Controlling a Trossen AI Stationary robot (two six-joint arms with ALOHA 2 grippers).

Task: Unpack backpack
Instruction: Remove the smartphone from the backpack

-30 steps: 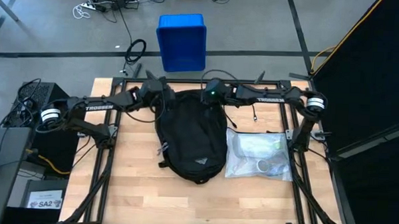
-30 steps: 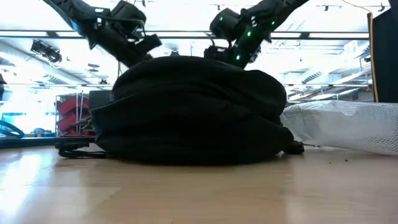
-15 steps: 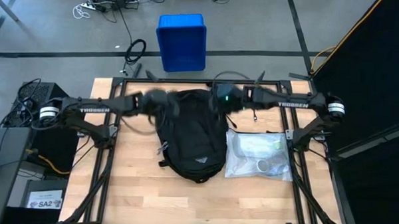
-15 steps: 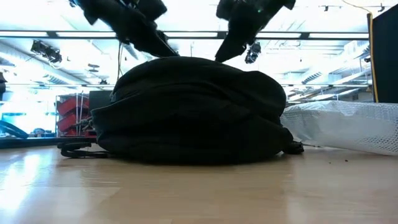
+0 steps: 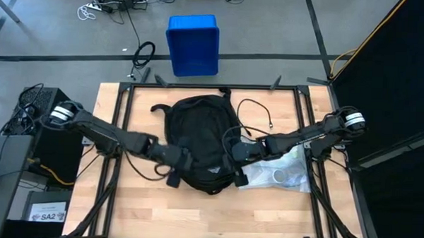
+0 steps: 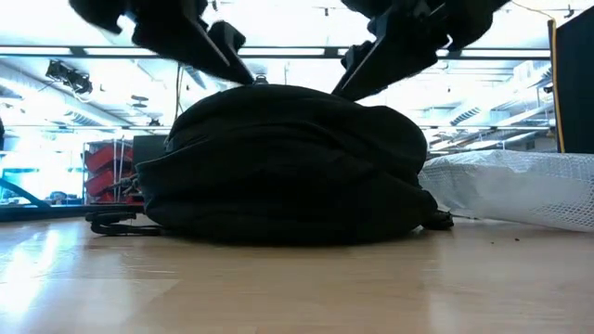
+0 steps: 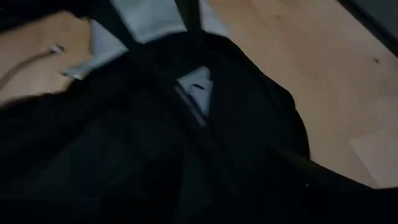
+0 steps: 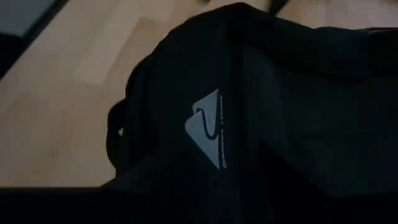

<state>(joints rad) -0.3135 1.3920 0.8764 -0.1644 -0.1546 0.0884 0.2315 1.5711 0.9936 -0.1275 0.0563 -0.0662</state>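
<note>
The black backpack (image 5: pixel 201 136) lies flat in the middle of the table, a pale triangular logo (image 8: pixel 208 127) near its near end. My left gripper (image 5: pixel 176 166) is at the backpack's near left corner, and my right gripper (image 5: pixel 237 162) at its near right corner. In the low view both come down slanting to the top of the bag (image 6: pixel 288 167). Whether either touches the fabric, I cannot tell. Both wrist views show black fabric, the logo and bare wood.
A clear plastic bag (image 5: pixel 281 167) with items inside lies right of the backpack, under my right arm. A thin black cable (image 5: pixel 258 110) lies on the wood at the far right. A blue bin (image 5: pixel 193 44) stands on the floor beyond the far edge. A strap (image 6: pixel 116 223) trails at the backpack's left.
Both grippers have swung from the backpack's far end toward the table's near edge, the left along its left side and the right along its right side. Both now point more steeply down. The backpack has stayed in place, and its far end now shows uncovered.
</note>
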